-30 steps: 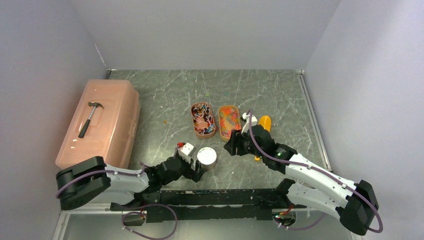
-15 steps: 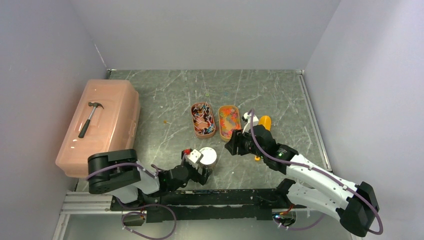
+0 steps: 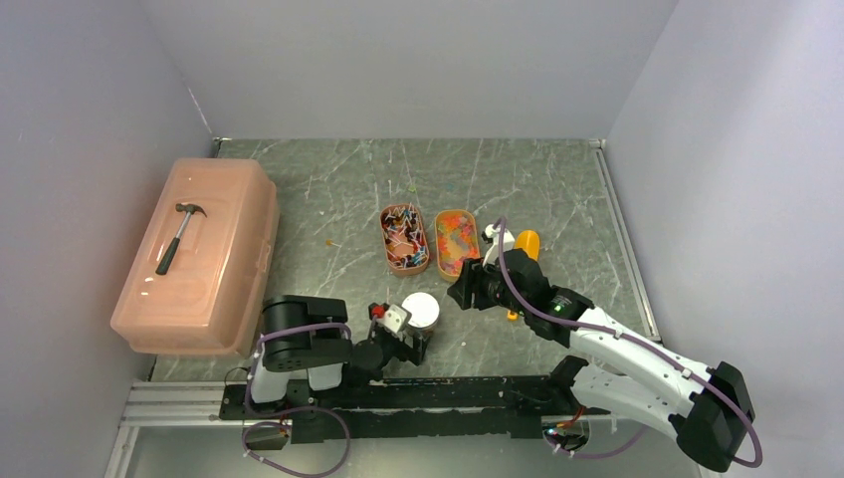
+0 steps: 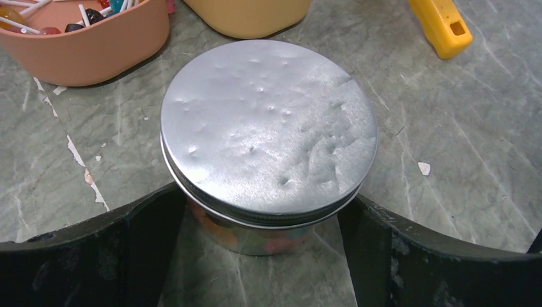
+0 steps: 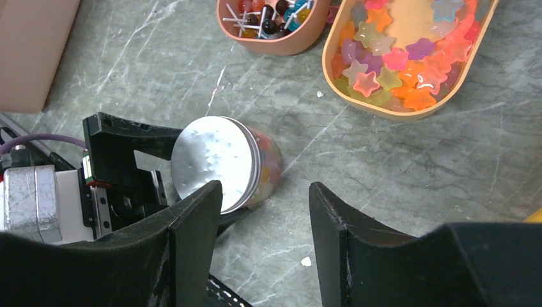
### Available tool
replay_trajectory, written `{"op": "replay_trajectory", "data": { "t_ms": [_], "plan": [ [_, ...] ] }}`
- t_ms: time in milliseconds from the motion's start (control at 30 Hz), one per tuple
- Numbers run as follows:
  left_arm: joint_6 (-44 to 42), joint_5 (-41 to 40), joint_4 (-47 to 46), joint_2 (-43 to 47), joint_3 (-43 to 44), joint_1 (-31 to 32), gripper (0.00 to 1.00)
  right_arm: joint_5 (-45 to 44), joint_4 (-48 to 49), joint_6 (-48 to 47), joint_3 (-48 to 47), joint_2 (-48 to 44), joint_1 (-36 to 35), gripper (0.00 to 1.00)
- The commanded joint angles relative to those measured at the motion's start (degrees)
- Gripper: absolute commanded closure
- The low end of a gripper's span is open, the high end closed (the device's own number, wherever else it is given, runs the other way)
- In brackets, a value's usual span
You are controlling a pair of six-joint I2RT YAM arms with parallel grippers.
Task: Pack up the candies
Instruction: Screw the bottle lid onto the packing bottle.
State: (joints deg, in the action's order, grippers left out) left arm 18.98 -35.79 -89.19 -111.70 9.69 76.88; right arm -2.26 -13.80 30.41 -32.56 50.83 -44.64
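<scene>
Top external view of a green marbled counter (image 3: pixel 537 179) with two robot arms at its lower edge. Low in the centre a jar (image 3: pixel 420 309) with a silver lid (image 4: pixel 268 128) stands upright. The left jaws are spread wide and sit against both sides of the glass under the lid's rim, clamped on the jar, probably to steady it. To its right, the right jaws hang apart and empty, angled down toward the lid, perhaps ready to tighten it.

Most candies (image 5: pixel 396 61) lie just above the jar: star jellies in the right tray (image 5: pixel 330 64), lollipops in the left tray (image 4: pixel 83 57). More show as a thin colourful strip through the jar's glass. Lid and jaws hide the rest, so its fill cannot be judged. A yellow scoop (image 3: pixel 527 244) is half hidden behind the right arm (image 3: pixel 597 334).
</scene>
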Motion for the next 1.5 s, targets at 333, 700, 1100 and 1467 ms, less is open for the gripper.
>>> {"op": "replay_trajectory", "data": {
  "t_ms": [333, 700, 1100, 1467],
  "plan": [
    [-1.0, 1.9, 11.5, -3.2, 2.4, 1.1, 0.06, 1.3, 1.3, -0.4, -0.9, 0.8, 0.3, 0.43],
    [-2.5, 0.5, 17.9, -1.7, 4.3, 2.4, 0.06, 2.0, 3.1, -0.6, -1.9, 4.0, 0.3, 0.43],
    [-2.7, -0.9, 18.4, -2.4, 4.8, 3.1, 0.09, 6.0, 7.0, -0.6, -3.8, 10.0, 0.3, 0.46],
    [-2.9, -0.3, 17.9, -3.0, 4.7, 3.1, 0.17, 8.0, 9.7, -2.0, -7.8, 18.7, 0.4, 0.57]
  ]
}}
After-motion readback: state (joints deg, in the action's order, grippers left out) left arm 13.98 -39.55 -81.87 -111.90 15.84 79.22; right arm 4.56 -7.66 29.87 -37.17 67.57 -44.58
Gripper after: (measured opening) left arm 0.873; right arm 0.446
